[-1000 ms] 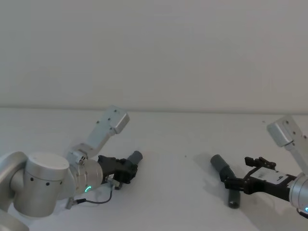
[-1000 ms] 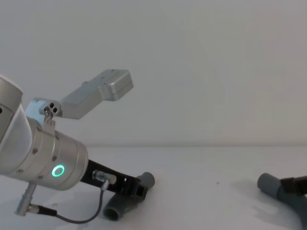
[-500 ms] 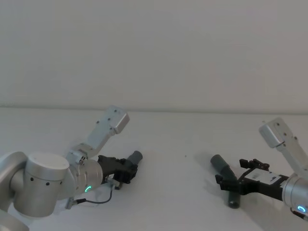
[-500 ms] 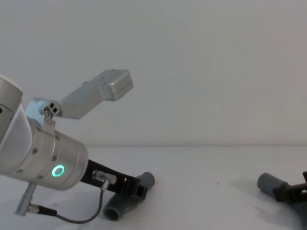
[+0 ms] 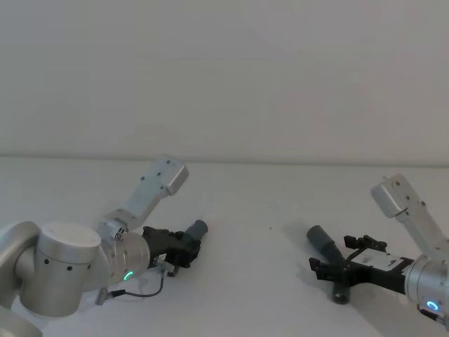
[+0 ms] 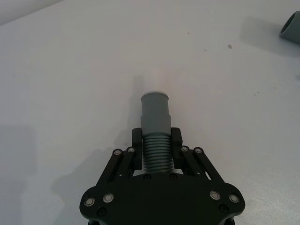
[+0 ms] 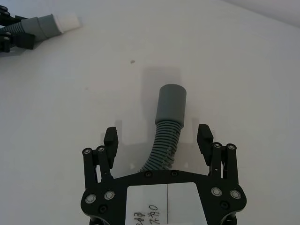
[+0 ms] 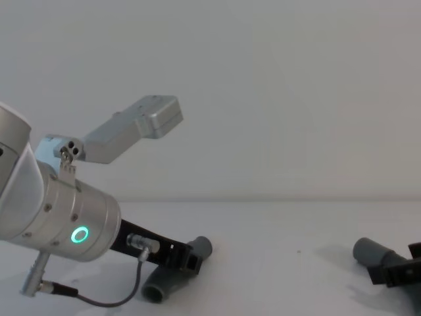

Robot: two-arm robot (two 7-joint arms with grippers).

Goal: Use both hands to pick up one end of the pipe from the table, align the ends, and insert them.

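The pipe is in two dark grey ribbed pieces. My left gripper (image 6: 155,146) is shut on the ribs of the left piece, just behind its smooth cuff (image 6: 154,112), which carries a short white tip (image 7: 68,21). In the head view this gripper (image 5: 186,250) sits low over the table (image 5: 252,203) with the cuff (image 5: 198,228) poking out. The right piece (image 7: 164,140) lies on the table, its cuff (image 7: 171,104) pointing away. My right gripper (image 7: 158,137) is open, one finger on each side of its ribs without touching. It shows at the right (image 5: 328,270).
A pale grey wall (image 5: 224,77) rises behind the white table. Bare table lies between the two pieces (image 5: 259,253). Silver arm links reach up at the left (image 5: 158,184) and the right (image 5: 400,200).
My right gripper has shifted a little left and lower over the right piece, fingers still spread. The left arm and its piece have not moved.
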